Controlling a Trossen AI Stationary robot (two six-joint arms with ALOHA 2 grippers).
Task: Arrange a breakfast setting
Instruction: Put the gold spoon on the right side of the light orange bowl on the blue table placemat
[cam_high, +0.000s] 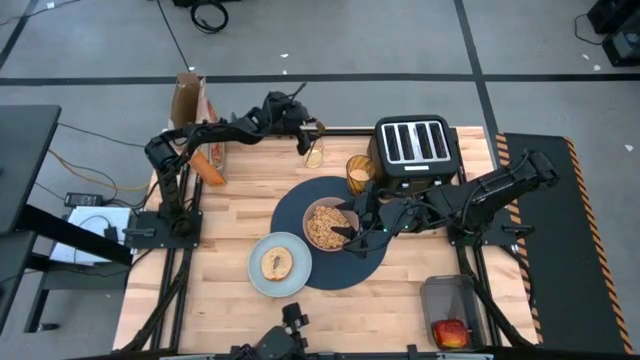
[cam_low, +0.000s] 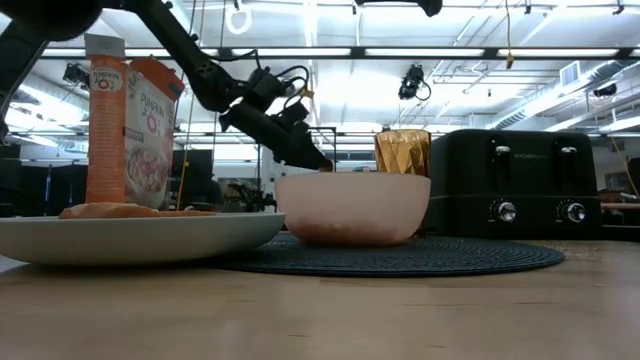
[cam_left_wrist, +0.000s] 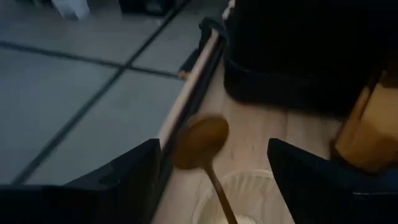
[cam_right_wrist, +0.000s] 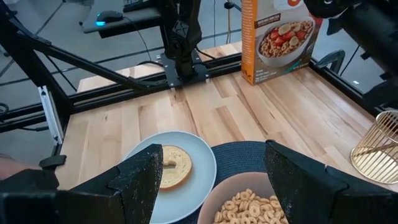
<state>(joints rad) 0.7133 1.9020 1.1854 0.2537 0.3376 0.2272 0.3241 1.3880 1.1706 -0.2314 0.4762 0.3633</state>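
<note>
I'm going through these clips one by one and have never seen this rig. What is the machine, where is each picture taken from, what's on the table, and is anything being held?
Two dark robot arms work at a wooden table. One picture looks straight down, one looks level across the tabletop, and one camera rides on each wrist.

On the table: a dark-blue mat carrying a pink bowl of cereal, a pale-blue plate with a bagel, an amber tumbler, a black toaster and a cereal box. A red apple lies in a tray at the near right corner.

The left pincer is at the far edge, open over a small gold wire basket with a gold spoon standing in it. The right pincer is open at the bowl. Neither holds anything.
</note>
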